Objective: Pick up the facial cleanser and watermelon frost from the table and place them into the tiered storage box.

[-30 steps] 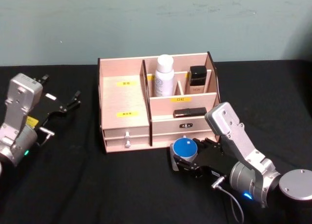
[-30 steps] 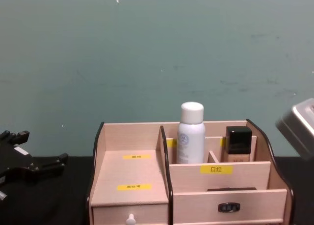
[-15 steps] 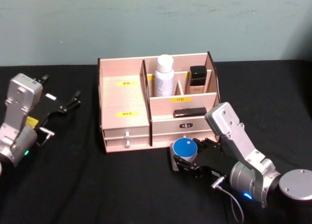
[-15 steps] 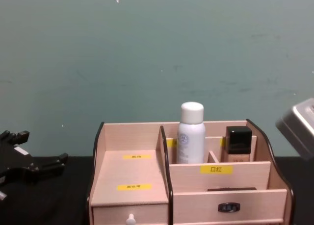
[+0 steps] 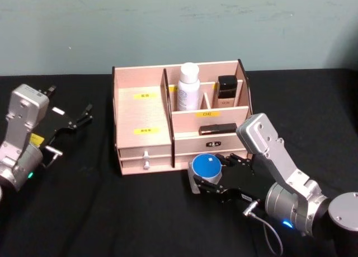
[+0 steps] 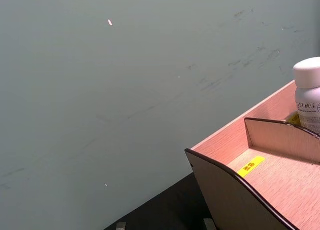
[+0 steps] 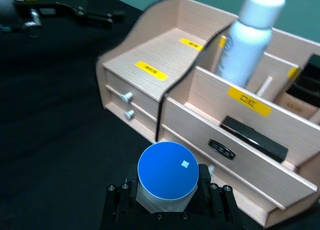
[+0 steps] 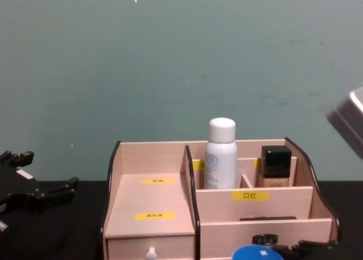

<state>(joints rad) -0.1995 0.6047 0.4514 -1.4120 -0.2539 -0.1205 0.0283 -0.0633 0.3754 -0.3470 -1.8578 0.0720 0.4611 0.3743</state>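
The right end effector (image 7: 167,197), pinching the blue-lidded jar (image 7: 168,172) by its sides to keep it upright, holds it just before the drawers (image 5: 156,152) of the tiered storage box (image 5: 140,108), presumably for transfer into a compartment, while the left end effector (image 5: 78,118) sits parked at the worktop's (image 5: 112,212) left.

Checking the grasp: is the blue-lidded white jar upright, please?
Upright: the blue-lidded white jar shows its lid facing up, clamped in the right gripper.

On the tabletop (image 5: 84,212) tiered storage box (image 5: 142,108) is standing centrally, bottle (image 5: 188,88) sitting in its rear compartment, right hand (image 5: 207,178) holding jar (image 5: 207,167) just before its front drawer (image 5: 187,148), left hand (image 5: 85,116) lying well left.
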